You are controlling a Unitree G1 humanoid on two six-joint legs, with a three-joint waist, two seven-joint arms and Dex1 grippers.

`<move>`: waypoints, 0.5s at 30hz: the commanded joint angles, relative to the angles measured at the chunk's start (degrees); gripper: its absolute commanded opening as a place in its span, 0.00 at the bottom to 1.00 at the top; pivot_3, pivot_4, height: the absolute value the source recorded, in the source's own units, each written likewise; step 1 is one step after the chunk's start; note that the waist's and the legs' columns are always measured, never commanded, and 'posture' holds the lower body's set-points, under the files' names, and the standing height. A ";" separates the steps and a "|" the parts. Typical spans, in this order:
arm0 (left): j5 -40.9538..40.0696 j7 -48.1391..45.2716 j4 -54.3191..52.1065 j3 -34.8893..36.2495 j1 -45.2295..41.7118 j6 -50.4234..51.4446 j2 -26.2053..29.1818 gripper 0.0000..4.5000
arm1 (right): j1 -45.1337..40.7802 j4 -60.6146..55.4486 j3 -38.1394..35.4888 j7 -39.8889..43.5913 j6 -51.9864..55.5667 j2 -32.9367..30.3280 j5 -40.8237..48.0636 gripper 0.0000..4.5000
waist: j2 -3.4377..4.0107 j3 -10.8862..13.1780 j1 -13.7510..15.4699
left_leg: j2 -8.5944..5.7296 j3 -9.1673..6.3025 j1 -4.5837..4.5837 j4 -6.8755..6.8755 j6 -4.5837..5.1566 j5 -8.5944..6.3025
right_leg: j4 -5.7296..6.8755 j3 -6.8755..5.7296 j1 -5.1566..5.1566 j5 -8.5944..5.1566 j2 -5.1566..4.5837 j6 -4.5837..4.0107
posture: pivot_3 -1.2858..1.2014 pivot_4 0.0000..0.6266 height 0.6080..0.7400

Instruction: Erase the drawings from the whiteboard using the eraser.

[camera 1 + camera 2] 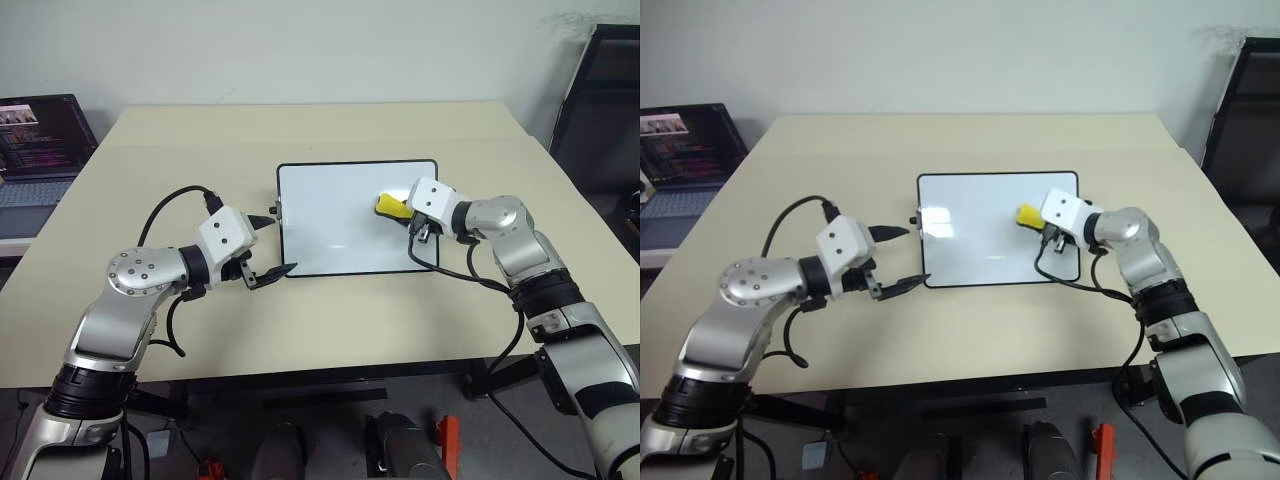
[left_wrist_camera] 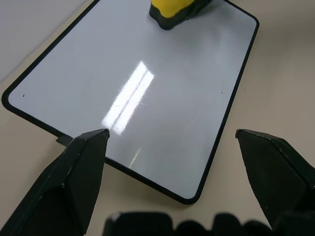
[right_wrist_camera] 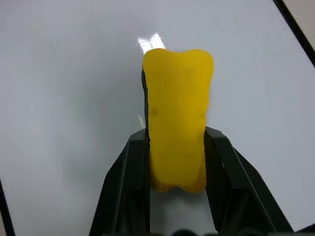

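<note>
- The small glossy white whiteboard (image 1: 350, 215) with its thin black frame lies flat at the middle of the beige table (image 1: 330, 320); its surface looks clean, with no blue drawings to be made out.
- The bright yellow eraser block (image 1: 391, 206) sits over the board's right part, clamped between the right gripper's (image 3: 174, 157) black fingers.
- Judged from this, erasing seems nearly or fully done; any faint trace left is too small to tell.
- The right arm reaches inward over the board's right edge, angled downward.
- The left gripper (image 1: 272, 245) hovers at the board's left edge, jaws spread, grasping nothing.
</note>
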 commanded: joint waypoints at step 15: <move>-2.87 0.03 -2.37 1.65 -4.47 2.66 -0.51 1.00 | -5.96 -18.65 -18.72 7.44 14.28 -8.72 20.41 0.24 | 0.18 0.24 0.43 | -0.01 -0.03 -0.35 -0.04 0.00 0.00 | -0.02 -0.04 -0.34 0.01 -0.01 0.02 | 0.52 0.24 1.00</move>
